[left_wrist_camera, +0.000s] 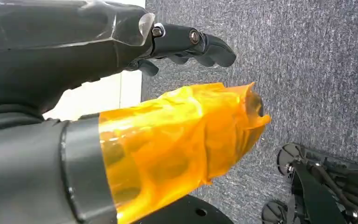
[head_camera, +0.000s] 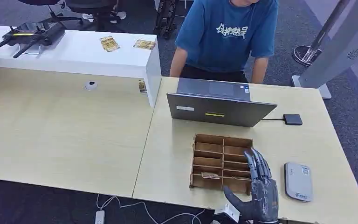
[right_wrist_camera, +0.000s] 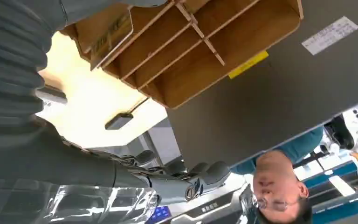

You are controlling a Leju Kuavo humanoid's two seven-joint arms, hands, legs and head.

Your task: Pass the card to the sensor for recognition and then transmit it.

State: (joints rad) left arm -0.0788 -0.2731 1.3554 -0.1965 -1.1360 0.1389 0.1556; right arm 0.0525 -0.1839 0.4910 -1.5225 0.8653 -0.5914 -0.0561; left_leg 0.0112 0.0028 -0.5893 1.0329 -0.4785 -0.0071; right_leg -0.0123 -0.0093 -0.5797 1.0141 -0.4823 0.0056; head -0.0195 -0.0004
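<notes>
A small yellowish card lies in a near-left slot of the wooden divider box in the head view. My right hand hovers over the box's near-right corner, fingers stretched forward and thumb spread, holding nothing. The white sensor lies flat on the desk just right of that hand. From the right wrist view the card leans in the box, well apart from my fingers. My left hand hangs over grey carpet, its thumb wrapped in orange film, nothing in it.
A grey laptop stands half open behind the box, with a black dongle cabled to it. A person in a blue shirt leans on the far edge. Two more cards lie on the white shelf.
</notes>
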